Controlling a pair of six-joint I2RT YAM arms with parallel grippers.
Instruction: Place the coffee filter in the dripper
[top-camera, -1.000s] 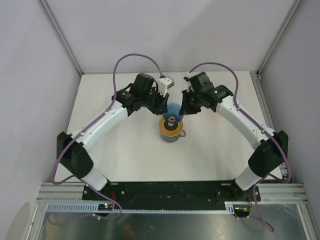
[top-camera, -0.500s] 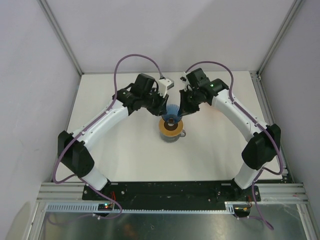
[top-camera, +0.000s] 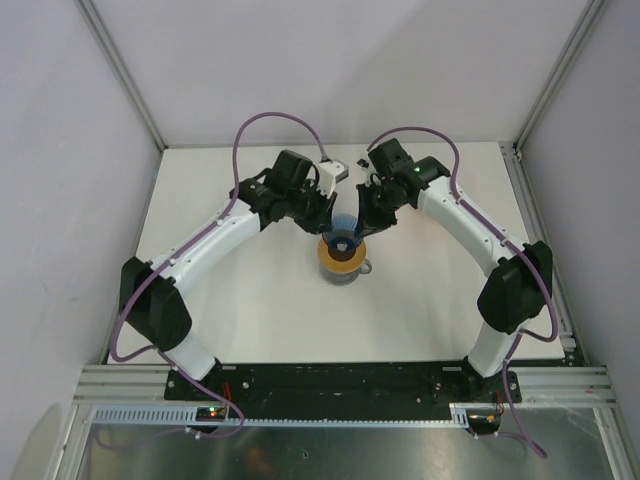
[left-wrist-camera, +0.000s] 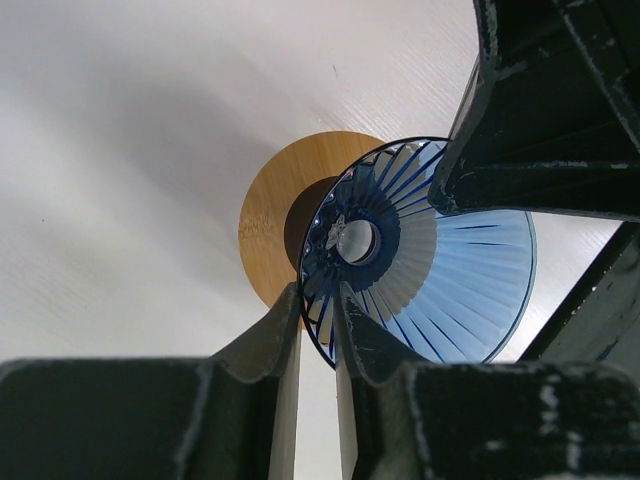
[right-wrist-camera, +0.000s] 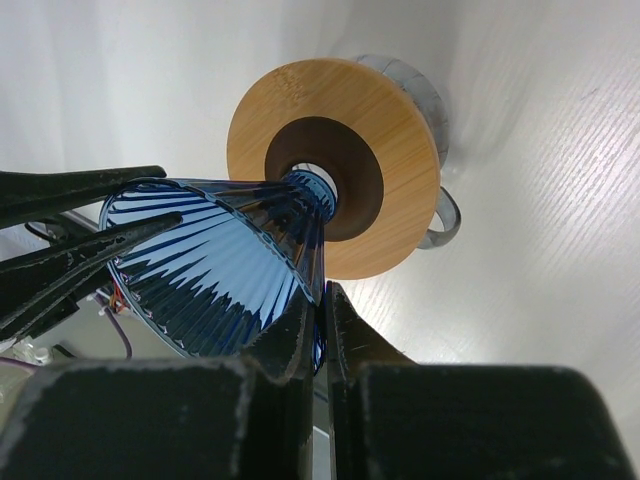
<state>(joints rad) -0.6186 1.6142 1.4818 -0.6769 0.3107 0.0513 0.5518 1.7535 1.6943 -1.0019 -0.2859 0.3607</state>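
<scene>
The dripper (top-camera: 343, 226) is a dark-blue ribbed cone, held tilted between both grippers over the flat orange ring (top-camera: 340, 256). The ring lies on the grey handled mug (right-wrist-camera: 432, 98). My left gripper (left-wrist-camera: 318, 318) is closed over the near rim of the dripper (left-wrist-camera: 440, 280). My right gripper (right-wrist-camera: 322, 312) is shut on the wall of the dripper (right-wrist-camera: 220, 270) at its rim. The cone's narrow end sits at the ring's dark centre hole (right-wrist-camera: 345, 185), and its wide mouth leans away from the ring. The coffee filter is out of view.
The mug's handle (top-camera: 367, 267) points to the near right. The white table (top-camera: 250, 300) is bounded by purple-grey walls and metal posts at the back corners. My two arms arch in from both sides.
Both grippers have lowered the dripper a little toward the orange ring. The right arm's elbow has swung left.
</scene>
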